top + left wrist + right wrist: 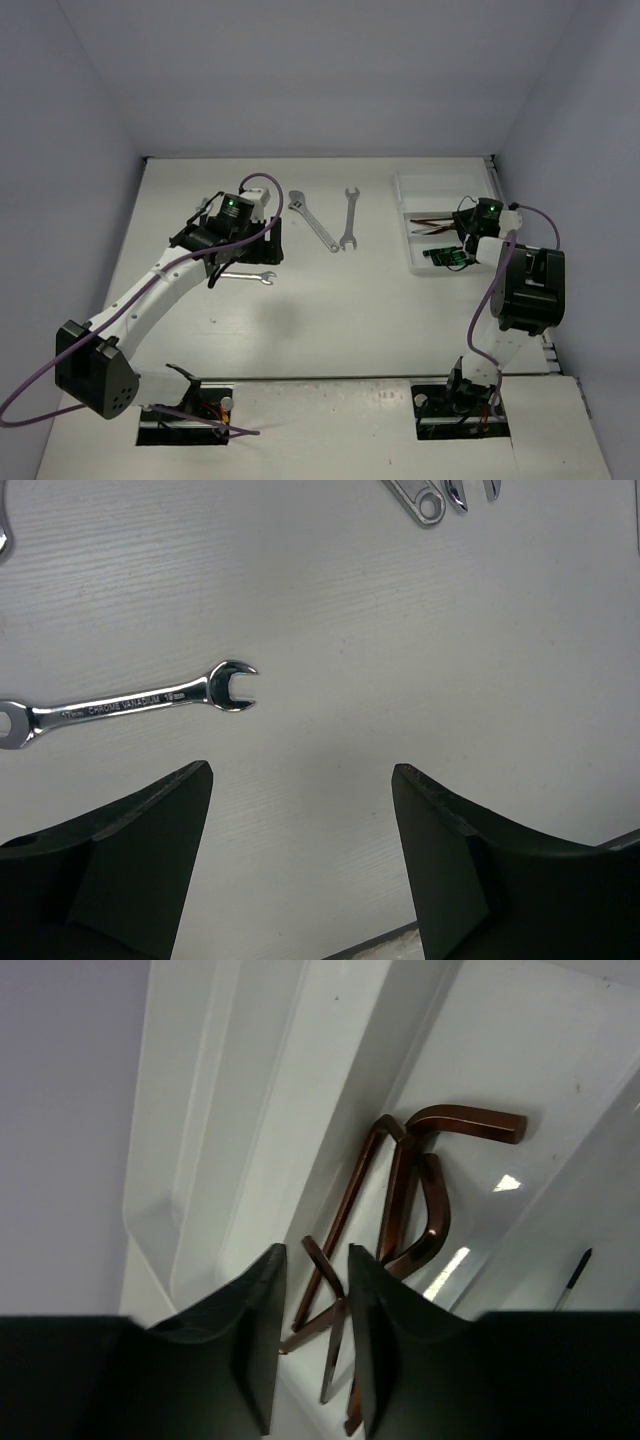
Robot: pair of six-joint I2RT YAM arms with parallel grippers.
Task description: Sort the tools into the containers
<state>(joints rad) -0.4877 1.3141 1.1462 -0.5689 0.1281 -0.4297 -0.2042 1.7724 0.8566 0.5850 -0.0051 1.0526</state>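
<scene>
My left gripper [245,250] is open and empty above the table [330,300]; its wrist view shows the gripper [300,770] short of a small silver open-end wrench [130,700], also visible from above [247,277]. An adjustable wrench [312,220] and a longer open-end wrench [350,218] lie at mid-table. My right gripper [458,228] hangs over the white tray [415,182]. Its jaws stand narrowly open [315,1252], with a small brown hex key [335,1330] loose between the fingertips, above several hex keys [420,1190] in the middle compartment.
Green-and-black screwdrivers [447,257] lie in the tray's near compartment; one thin black tip [575,1275] shows in the right wrist view. The ends of the two mid-table wrenches [420,500] reach into the left wrist view. The right side wall stands close to the tray.
</scene>
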